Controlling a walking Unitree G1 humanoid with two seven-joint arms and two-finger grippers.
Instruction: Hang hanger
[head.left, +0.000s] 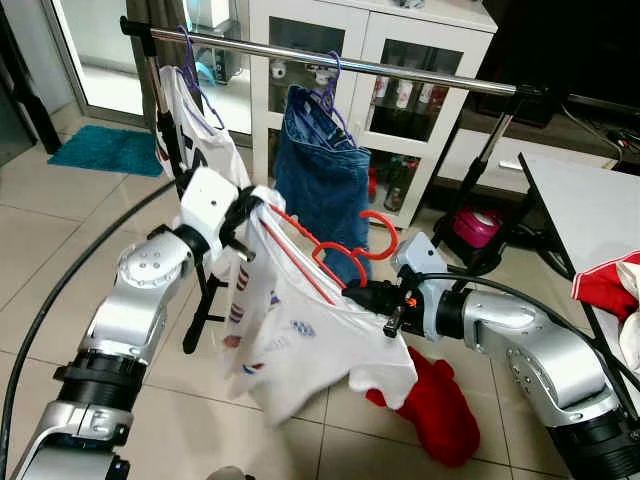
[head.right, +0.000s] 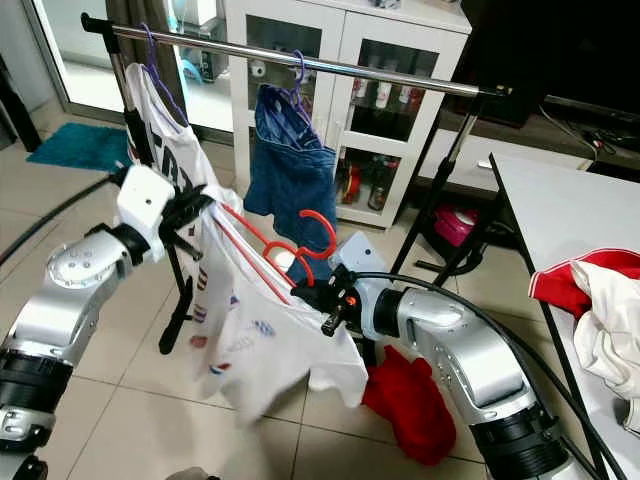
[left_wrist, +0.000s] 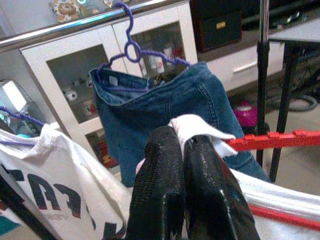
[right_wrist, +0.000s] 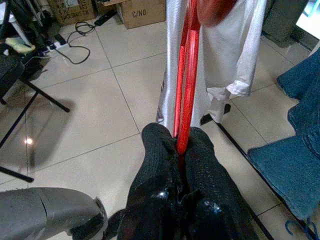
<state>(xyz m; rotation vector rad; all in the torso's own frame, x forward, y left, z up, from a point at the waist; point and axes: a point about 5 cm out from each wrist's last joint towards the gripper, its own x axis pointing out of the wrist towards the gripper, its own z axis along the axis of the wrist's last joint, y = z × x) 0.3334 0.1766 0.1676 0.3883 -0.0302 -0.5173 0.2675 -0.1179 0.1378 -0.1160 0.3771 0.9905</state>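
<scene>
Two grippers hold my load: left (left_wrist: 187, 150) clamps shirt (head.left: 290, 340) at 10 o'clock, right (right_wrist: 179, 150) clamps hanger (head.left: 330, 250).

a clothes rail (head.left: 400, 70) crosses the back of the scene, with a cabinet (head.left: 400, 40) behind it. on the rail hang a printed shirt (head.left: 200, 120) to the left and jeans (head.left: 322, 165) to the right of it. in front of the rail, a hanger (head.left: 335, 250) carrying a shirt (head.left: 300, 345) stretches between the left gripper (head.left: 250, 215) on the left and the right gripper (head.left: 362, 297) on the right. a garment (head.left: 440, 410) lies on the floor (head.left: 60, 240) below the right arm. a table (head.left: 590, 210) stands at the right with clothes (head.left: 615, 290) on its near edge. a mat (head.left: 105, 150) lies far left.
</scene>
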